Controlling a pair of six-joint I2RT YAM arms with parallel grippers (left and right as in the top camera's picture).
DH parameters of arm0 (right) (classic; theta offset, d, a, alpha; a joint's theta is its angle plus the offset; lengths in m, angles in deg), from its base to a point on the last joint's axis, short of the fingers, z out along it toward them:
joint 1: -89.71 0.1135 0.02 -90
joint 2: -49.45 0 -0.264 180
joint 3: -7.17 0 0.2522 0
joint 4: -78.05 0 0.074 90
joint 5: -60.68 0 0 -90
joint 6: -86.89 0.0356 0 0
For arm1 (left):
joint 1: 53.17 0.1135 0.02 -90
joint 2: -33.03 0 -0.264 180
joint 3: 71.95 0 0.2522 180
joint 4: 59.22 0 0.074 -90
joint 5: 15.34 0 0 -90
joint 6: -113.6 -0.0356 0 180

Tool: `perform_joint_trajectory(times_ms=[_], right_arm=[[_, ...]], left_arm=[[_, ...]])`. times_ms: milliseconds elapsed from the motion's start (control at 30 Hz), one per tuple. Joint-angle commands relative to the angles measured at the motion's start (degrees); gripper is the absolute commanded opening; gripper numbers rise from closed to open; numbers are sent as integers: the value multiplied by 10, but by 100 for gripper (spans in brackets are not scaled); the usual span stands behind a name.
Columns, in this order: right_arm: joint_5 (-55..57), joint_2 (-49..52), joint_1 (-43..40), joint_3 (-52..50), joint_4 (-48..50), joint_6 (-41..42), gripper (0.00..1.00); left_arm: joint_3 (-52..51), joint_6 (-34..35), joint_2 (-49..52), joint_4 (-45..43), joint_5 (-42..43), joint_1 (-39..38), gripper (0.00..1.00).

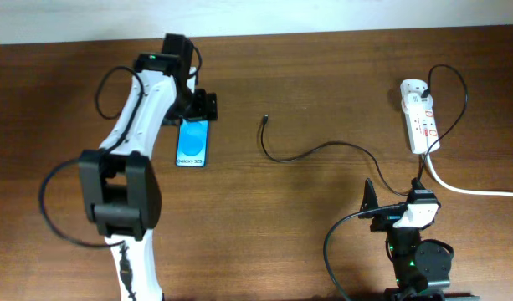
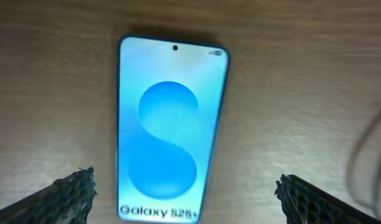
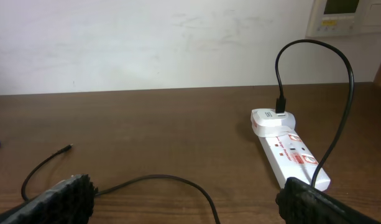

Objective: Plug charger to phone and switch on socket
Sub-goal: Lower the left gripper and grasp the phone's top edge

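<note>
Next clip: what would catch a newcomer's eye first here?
The phone, blue screen lit, lies flat at upper left, under the open left gripper. The charger snakes loose across the middle, its tip lying unplugged, back to the socket at far right. The right gripper hangs open at lower right.

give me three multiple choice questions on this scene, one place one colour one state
1. The slim black-edged smartphone's screen is: A red; B green; C blue
2. The thin black charger cable's plug tip lies: A in the phone; B free on the brown wooden table, between phone and white oblong power strip; C off the table
3. The left pincer is: A open; B shut on the phone; C shut on the cable
Answers: C, it glows blue; B, the tip touches nothing but wood; A, its fingers stand wide either side of the phone.
</note>
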Motion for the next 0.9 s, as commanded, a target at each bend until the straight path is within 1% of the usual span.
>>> perform_joint_trajectory(times_ms=[0,67,233,367,467,633,867], right_arm=[[-3,-4,4,-5,-1,2,98],[-3,-4,4,-5,-1,2,98],[-3,-4,4,-5,-1,2,98],[-3,-4,4,-5,-1,2,98],[-3,-4,4,-5,-1,2,98],[-3,-4,4,-5,-1,2,98],[-3,-4,4,-5,-1,2,98]], left_arm=[[1,19,37,-3,-12,2,99],[1,42,49,-2,-21,2,99],[0,38,80,2,-41,2,99],[0,0,84,1,-64,2,99],[-4,-25,85,-4,-64,2,99],[-8,-26,85,-9,-61,1,99],[-43,-24,85,-35,-53,0,100]])
